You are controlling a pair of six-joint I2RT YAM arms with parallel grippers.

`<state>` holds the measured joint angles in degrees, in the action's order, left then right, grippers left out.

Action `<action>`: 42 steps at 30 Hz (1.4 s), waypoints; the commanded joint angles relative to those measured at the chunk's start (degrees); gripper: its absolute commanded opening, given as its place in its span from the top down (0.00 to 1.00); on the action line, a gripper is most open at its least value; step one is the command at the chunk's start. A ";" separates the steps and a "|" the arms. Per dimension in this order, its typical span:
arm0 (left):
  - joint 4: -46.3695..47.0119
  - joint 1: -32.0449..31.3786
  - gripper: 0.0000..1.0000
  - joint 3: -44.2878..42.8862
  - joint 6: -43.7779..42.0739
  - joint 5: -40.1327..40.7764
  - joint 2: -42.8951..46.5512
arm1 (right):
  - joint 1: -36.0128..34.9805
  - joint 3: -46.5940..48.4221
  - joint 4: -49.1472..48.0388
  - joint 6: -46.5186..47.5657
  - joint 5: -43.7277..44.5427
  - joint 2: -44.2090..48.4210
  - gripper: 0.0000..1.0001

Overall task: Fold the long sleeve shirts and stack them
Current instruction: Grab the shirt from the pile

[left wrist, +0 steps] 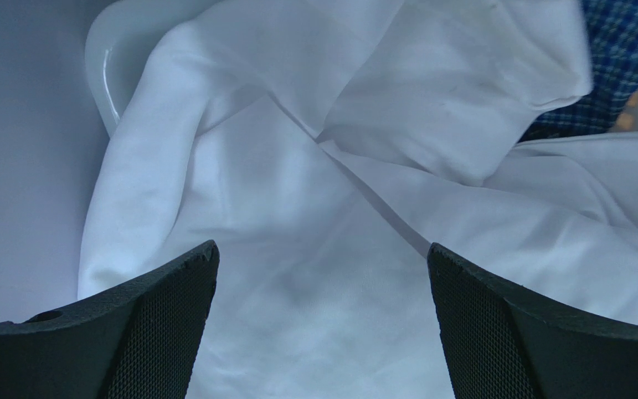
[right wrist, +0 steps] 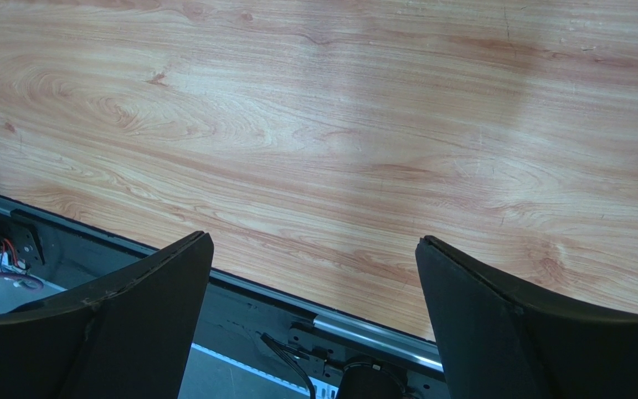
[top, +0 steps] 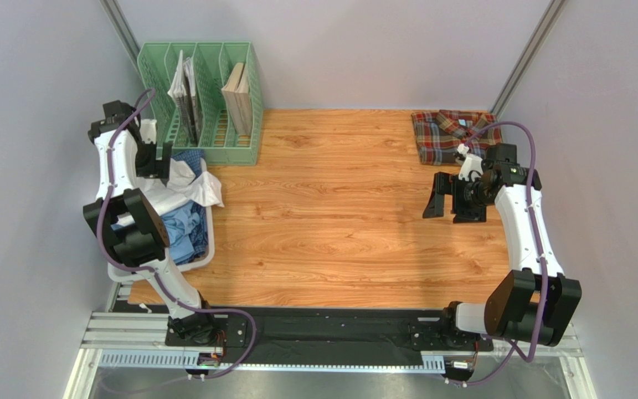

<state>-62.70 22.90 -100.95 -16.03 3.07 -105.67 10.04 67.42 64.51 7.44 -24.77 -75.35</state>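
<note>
A plain white shirt (top: 187,184) lies crumpled on top of the white basket (top: 202,259) at the left, over a light blue shirt (top: 179,229) and a dark blue checked one (top: 187,158). My left gripper (top: 149,158) is open right above the white shirt (left wrist: 314,274), its fingers (left wrist: 156,324) straddling the cloth without holding it. The dark blue checked shirt shows at the wrist view's top right (left wrist: 622,50). A folded red-green-navy plaid shirt (top: 450,135) lies at the table's far right. My right gripper (top: 445,199) is open and empty over bare wood (right wrist: 322,150), in front of the plaid shirt.
A green file rack (top: 206,100) holding books and papers stands at the back left, just behind the basket. The wooden table (top: 331,216) spreads between the arms. The basket's rim (left wrist: 102,58) shows in the left wrist view. The table's near edge and rail (right wrist: 380,332) show under the right gripper.
</note>
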 commanded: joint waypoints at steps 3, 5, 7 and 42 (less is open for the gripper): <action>0.56 2.42 0.01 3.56 -2.86 3.35 -1.38 | -0.29 0.35 0.00 1.00 -1.77 -0.32 0.00; 0.04 2.86 0.03 3.56 -2.95 2.91 -2.17 | -0.20 0.26 -0.09 1.00 -1.86 -0.32 0.00; -1.02 3.29 0.19 3.04 -2.87 1.68 -2.35 | -0.29 0.17 -0.09 1.08 -1.77 -0.23 0.00; 14.52 -48.72 1.00 -51.01 3.54 -7.29 13.12 | -0.20 -0.79 -1.67 0.03 -2.74 0.38 0.00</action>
<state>-60.77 -18.00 -147.04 -15.77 -6.37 -92.31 9.91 67.33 64.42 7.53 -26.70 -76.25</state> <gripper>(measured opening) 0.009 0.998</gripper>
